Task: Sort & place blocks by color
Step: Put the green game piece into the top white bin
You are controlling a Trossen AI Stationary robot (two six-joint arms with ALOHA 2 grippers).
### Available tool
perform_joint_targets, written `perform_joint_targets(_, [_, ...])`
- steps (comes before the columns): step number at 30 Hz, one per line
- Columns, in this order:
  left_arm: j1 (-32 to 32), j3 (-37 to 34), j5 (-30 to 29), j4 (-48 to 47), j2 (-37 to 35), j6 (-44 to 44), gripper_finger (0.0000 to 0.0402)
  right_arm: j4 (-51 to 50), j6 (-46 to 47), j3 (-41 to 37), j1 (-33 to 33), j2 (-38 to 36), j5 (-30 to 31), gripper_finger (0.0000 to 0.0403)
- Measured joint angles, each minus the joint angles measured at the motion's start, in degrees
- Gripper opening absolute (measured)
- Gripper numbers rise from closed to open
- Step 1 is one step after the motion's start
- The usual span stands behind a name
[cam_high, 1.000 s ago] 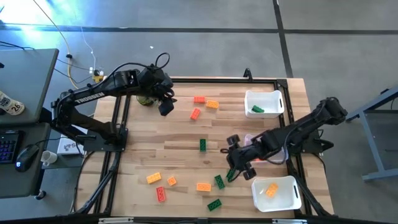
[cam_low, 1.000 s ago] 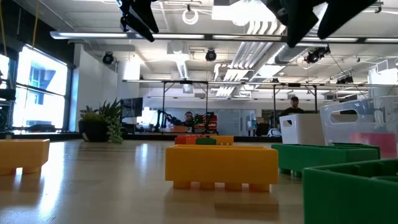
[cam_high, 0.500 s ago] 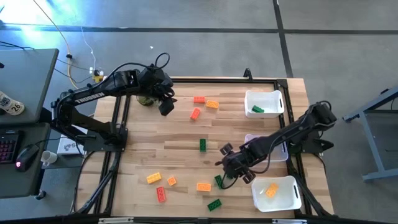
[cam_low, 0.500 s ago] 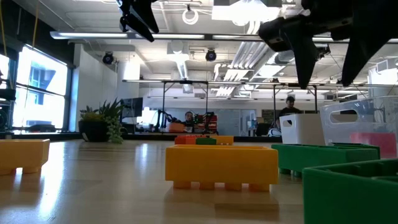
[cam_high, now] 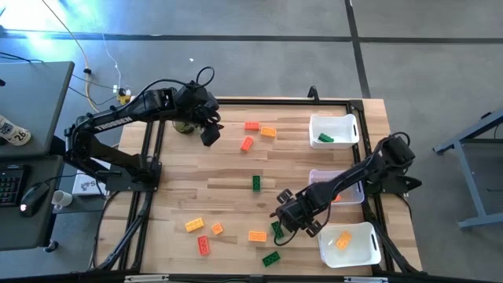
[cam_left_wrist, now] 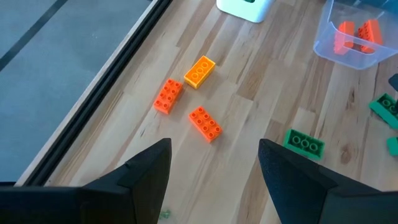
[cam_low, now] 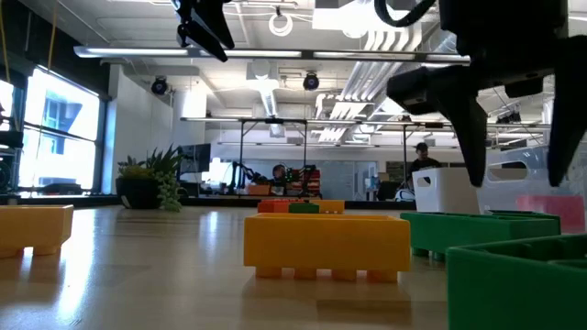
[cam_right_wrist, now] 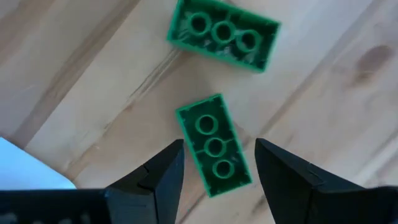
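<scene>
Green, red-orange and yellow-orange blocks lie scattered flat on the wooden table (cam_high: pixel 228 169). My right gripper (cam_right_wrist: pixel 217 168) is open and points down over two green blocks near the table's near right. Its fingers stand on either side of the nearer green block (cam_right_wrist: pixel 214 148) and above it; the low view shows the fingertips (cam_low: pixel 477 170) above block height. The second green block (cam_right_wrist: pixel 222 34) lies just beyond. My left gripper (cam_high: pixel 209 135) is open and empty, held high over the far left, near two red-orange blocks (cam_left_wrist: pixel 168 96) (cam_left_wrist: pixel 205 122) and a yellow-orange one (cam_left_wrist: pixel 199 71).
A white bin (cam_high: pixel 351 118) at the far right holds a green block (cam_high: pixel 325 138). A clear bin (cam_high: pixel 314 174) holds red-orange blocks. A white bin (cam_high: pixel 361 255) at the near right holds a yellow-orange block (cam_high: pixel 343 240). A small potted plant (cam_high: pixel 185 126) stands at the far left.
My right gripper has gone toward the table's near left and down, from beside the clear bin to over the two green blocks, staying open. No block has moved.
</scene>
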Motion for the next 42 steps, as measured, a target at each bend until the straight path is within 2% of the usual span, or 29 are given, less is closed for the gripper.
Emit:
perform_joint_targets(3, [0.01,0.00,-0.01,0.00,0.00,0.01,0.0229,-0.05,0.00,0.00,0.55,1.24,0.03,0.0184])
perform_joint_targets(8, [0.00,0.00,-0.01,0.00,0.00,0.19,0.0229,-0.01,-0.36,-0.02,0.69,1.80,4.04,0.0184])
perform_joint_targets(21, [-0.01,0.00,-0.01,0.01,0.02,0.19,0.0229,-0.02,0.00,-0.02,1.52,1.95,2.21,0.0184])
perform_joint_targets(33, [0.00,0.04,-0.04,0.07,0.02,0.65,0.0229,-1.02,0.00,-0.04,1.22,5.93,3.41,0.0183])
perform_joint_targets(36, [-0.01,0.04,-0.08,0.09,0.02,0.65,0.0229,-1.29,0.09,-0.04,1.22,6.02,3.47,0.0170])
perform_joint_targets(41, [0.01,0.04,-0.23,0.19,0.02,0.63,0.0229,-1.36,2.57,-0.02,1.19,5.91,3.51,0.0106])
perform_joint_targets(42, [0.01,0.04,-0.23,0.21,0.02,0.65,0.0229,-1.34,3.30,0.00,1.17,5.91,3.53,0.0104])
